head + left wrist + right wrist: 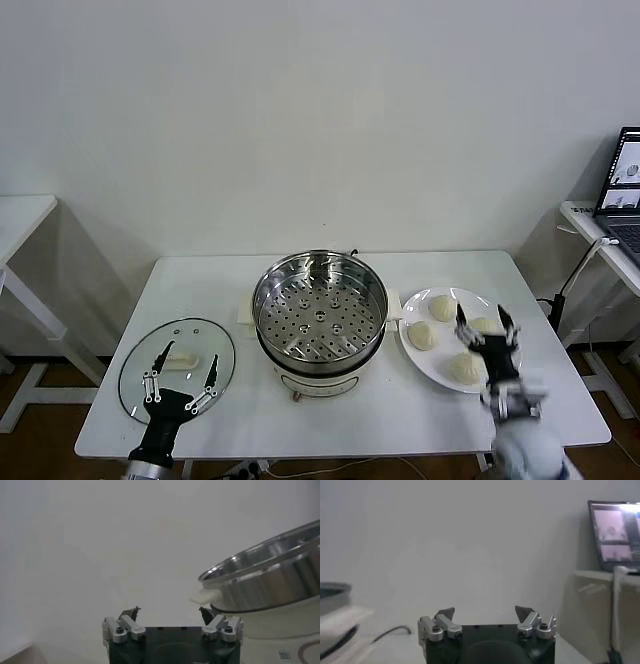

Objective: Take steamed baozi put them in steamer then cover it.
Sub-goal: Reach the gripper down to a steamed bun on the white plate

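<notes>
The steamer [320, 310] stands uncovered at the table's middle, its perforated tray bare; its steel rim [265, 575] also shows in the left wrist view. Several steamed baozi [422, 336] lie on a white plate [418, 365] to its right. My right gripper [482, 322] hangs open above the plate, over the buns, with nothing between its fingers. My left gripper [186, 353] is open above the clear glass lid [145, 350] that lies flat at the table's left, and holds nothing. In each wrist view the fingertips [134, 613] [445, 613] stand wide apart.
The white table [330, 425] ends close in front of both arms. A second white table [20, 215] stands at the far left. At the far right a laptop [622, 195] sits on a desk [590, 225] with cables hanging.
</notes>
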Robot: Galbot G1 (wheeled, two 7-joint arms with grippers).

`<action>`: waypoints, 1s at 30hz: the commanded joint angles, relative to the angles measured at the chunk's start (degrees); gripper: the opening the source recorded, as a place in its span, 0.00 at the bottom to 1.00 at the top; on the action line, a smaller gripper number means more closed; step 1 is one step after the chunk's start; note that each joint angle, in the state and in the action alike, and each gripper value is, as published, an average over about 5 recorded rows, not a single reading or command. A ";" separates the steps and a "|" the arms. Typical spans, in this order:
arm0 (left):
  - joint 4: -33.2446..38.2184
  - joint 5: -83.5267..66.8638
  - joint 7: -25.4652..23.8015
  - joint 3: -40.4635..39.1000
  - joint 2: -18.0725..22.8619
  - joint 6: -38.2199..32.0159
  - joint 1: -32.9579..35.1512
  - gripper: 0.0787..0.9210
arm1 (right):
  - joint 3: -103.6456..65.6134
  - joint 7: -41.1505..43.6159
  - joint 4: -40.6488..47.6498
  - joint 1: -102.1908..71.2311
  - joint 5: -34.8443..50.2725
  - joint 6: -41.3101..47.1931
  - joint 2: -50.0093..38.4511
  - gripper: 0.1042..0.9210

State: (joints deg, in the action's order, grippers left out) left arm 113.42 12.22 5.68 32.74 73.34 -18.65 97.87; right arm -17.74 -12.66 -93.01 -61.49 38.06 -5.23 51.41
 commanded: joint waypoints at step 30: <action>2.04 0.32 0.26 0.75 0.98 -1.34 1.20 0.88 | 56.25 85.56 49.87 66.21 -46.41 1.31 -4.20 0.88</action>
State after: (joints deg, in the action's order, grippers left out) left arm 115.43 12.52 5.94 33.50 74.31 -19.92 99.07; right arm 32.11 64.92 -51.73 -1.96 5.23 -1.97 43.34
